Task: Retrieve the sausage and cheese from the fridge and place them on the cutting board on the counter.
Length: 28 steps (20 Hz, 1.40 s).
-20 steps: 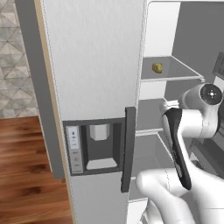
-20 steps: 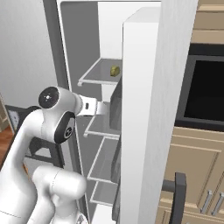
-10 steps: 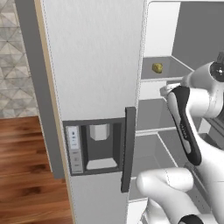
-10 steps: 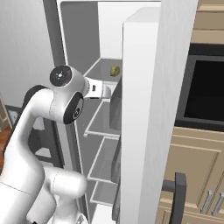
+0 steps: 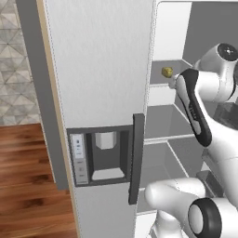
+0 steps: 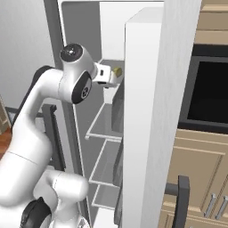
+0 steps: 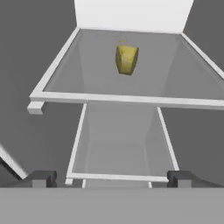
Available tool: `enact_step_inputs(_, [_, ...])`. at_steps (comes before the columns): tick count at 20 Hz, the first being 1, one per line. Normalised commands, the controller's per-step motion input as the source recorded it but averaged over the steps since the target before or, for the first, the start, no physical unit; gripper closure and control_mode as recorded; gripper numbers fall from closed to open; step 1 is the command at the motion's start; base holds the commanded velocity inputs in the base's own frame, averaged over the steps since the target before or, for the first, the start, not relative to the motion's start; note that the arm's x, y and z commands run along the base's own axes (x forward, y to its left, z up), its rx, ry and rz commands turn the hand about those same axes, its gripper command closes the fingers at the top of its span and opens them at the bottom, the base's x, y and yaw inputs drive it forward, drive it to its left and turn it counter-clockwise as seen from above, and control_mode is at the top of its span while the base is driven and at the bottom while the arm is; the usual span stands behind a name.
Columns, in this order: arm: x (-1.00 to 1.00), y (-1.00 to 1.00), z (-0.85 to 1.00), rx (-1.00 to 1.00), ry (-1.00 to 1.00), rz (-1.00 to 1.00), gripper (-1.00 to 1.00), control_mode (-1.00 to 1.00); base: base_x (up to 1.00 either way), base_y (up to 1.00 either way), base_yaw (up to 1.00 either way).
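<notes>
**Open gripper faces the cheese on an upper fridge shelf**

The fridge stands with its right-hand compartment open, and the white arm reaches into it at the height of the upper shelves. The closed left door, with its recessed water dispenser and dark vertical handle, takes up the middle of the left base view.

The cheese, a small yellowish-olive wedge, sits on the upper shelf around the middle of its depth, roughly midway between the shelf's side edges, with clear shelf between it and the white rear wall. In the left base view the cheese shows just past the door's edge, near the left side of that shelf; in the right base view it appears just beyond the end of the hand.

The gripper is spread wide, its two dark fingertips well apart and nothing between them. It sits short of the upper shelf's front edge, apart from the cheese, with a lower shelf directly ahead.

Beige cabinets with metal bar handles and a dark oven front lie to the right of the fridge.
</notes>
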Motion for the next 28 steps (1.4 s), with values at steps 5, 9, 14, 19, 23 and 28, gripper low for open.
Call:
enact_step_inputs(5, [0.23,-0.15,0.05,0.18,0.06,0.00,-1.00,-1.00,0.00,0.00,0.00])
enact_step_inputs(9, [0.31,-0.18,0.00,0.16,0.00,0.03,-1.00,-1.00,0.00,0.00,0.00])
enact_step_inputs(14, [0.31,-0.08,-0.13,0.11,-0.01,0.00,-1.00,-1.00,0.00,0.00,0.00])
enact_step_inputs(19, [0.38,-0.06,0.05,0.13,0.00,0.00,-1.00,-1.00,0.00,0.00,0.00])
enact_step_inputs(23, [0.35,0.04,0.00,0.04,-0.04,0.00,-1.00,-1.00,0.00,0.00,0.00])
enact_step_inputs(28, [0.36,0.01,-0.01,0.00,-0.03,0.00,-1.00,-1.00,0.00,0.00,0.00])
